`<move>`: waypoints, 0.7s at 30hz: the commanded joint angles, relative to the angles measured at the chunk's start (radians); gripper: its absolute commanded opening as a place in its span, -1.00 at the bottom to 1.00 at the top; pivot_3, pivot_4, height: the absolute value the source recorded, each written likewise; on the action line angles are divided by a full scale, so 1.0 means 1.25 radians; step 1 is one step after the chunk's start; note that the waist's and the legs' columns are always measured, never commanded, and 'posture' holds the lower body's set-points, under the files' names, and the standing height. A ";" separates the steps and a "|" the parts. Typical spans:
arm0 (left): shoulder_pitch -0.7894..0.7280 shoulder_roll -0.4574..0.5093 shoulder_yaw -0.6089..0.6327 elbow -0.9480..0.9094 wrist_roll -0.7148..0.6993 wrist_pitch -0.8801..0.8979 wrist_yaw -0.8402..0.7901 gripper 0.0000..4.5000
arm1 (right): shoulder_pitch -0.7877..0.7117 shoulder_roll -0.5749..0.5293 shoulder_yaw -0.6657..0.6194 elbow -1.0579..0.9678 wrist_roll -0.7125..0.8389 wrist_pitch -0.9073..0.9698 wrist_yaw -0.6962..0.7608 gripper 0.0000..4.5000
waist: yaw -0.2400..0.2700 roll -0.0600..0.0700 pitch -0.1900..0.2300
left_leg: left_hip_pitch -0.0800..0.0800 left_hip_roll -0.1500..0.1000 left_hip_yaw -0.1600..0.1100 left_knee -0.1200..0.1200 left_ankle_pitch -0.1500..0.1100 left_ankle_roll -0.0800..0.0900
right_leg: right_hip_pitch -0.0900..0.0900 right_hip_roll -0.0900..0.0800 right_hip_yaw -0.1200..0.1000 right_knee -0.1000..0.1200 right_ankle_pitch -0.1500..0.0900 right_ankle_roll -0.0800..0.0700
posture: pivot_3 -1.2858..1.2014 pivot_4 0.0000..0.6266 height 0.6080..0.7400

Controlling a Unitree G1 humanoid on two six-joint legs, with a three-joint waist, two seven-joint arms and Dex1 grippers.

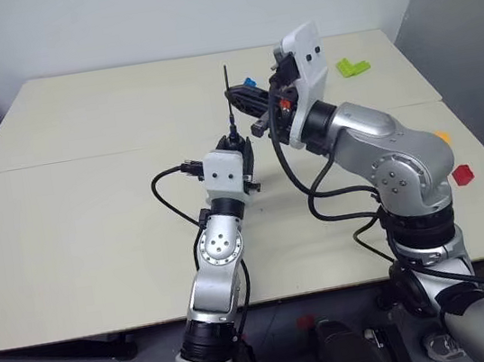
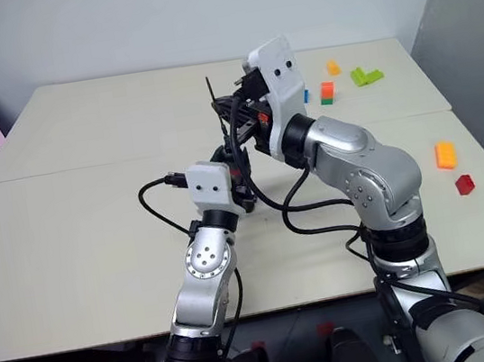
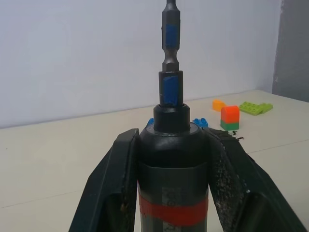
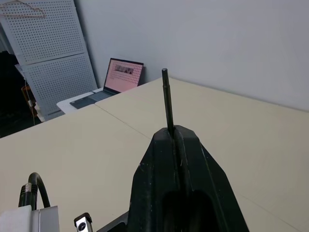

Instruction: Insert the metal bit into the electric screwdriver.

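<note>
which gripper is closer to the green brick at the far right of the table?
Right. The right gripper, shut on the metal bit, is raised nearer the green brick. The left gripper, shut on the electric screwdriver, sits lower, further left and nearer the robot.

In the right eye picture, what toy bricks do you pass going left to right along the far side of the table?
Blue brick → orange-and-green brick → small orange brick → green brick.

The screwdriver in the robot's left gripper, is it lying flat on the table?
No, the electric screwdriver is clamped between the left gripper's two black fingers and held up above the table.
</note>
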 commanded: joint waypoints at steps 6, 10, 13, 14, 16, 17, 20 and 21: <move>0.011 0.013 -0.008 -0.009 0.022 0.000 -0.014 -0.27 | -0.040 -0.036 0.029 0.035 0.008 0.021 0.067 -1.00 | 0.000 0.000 0.000 | 0.000 0.000 0.000 0.000 0.000 0.000 | 0.000 0.000 0.000 0.000 0.000 0.000 | 0.03 -0.52 1.00; 0.011 0.015 -0.008 -0.011 0.025 -0.001 -0.012 -0.27 | -0.052 -0.047 0.035 0.043 0.007 0.028 0.081 -1.00 | -0.001 0.000 0.000 | 0.000 0.000 0.000 0.000 0.000 0.000 | 0.000 0.000 0.000 0.000 0.000 0.000 | 0.03 -0.52 1.00; 0.013 0.015 -0.006 -0.016 0.024 0.000 -0.008 -0.27 | -0.046 -0.051 0.046 0.033 0.010 0.039 0.089 -1.00 | -0.001 0.000 0.000 | 0.000 0.000 0.000 0.000 0.000 0.000 | 0.000 0.000 0.000 0.000 0.000 0.000 | 0.03 -0.52 1.00; 0.013 0.016 -0.006 -0.017 0.024 0.001 -0.007 -0.27 | -0.044 -0.052 0.048 0.030 0.011 0.041 0.090 -1.00 | -0.001 0.000 0.000 | 0.000 0.000 0.000 0.000 0.000 0.000 | 0.000 0.000 0.000 0.000 0.000 0.000 | 0.03 -0.52 1.00; 0.014 0.014 -0.002 -0.021 0.020 0.002 -0.004 -0.27 | -0.035 -0.055 0.054 0.024 0.012 0.046 0.092 -1.00 | -0.001 0.000 0.000 | 0.000 0.000 0.000 0.000 0.000 0.000 | 0.000 0.000 0.000 0.000 0.000 0.000 | 0.03 -0.52 1.00; 0.015 0.013 0.000 -0.023 0.018 0.003 -0.002 -0.27 | -0.031 -0.055 0.056 0.022 0.012 0.048 0.093 -1.00 | -0.001 0.000 0.000 | 0.000 0.000 0.000 0.000 0.000 0.000 | 0.000 0.000 0.000 0.000 0.000 0.000 | 0.03 -0.52 1.00; 0.016 0.009 0.005 -0.029 0.012 0.004 0.000 -0.27 | -0.022 -0.058 0.060 0.020 0.011 0.052 0.094 -1.00 | -0.001 0.000 -0.001 | 0.000 0.000 0.000 0.000 0.000 0.000 | 0.000 0.000 0.000 0.000 0.000 0.000 | 0.03 -0.52 1.00; 0.016 0.009 0.006 -0.030 0.012 0.004 0.000 -0.27 | -0.021 -0.059 0.060 0.019 0.011 0.052 0.095 -1.00 | -0.001 0.000 -0.001 | 0.000 0.000 0.000 0.000 0.000 0.000 | 0.000 0.000 0.000 0.000 0.000 0.000 | 0.03 -0.52 1.00</move>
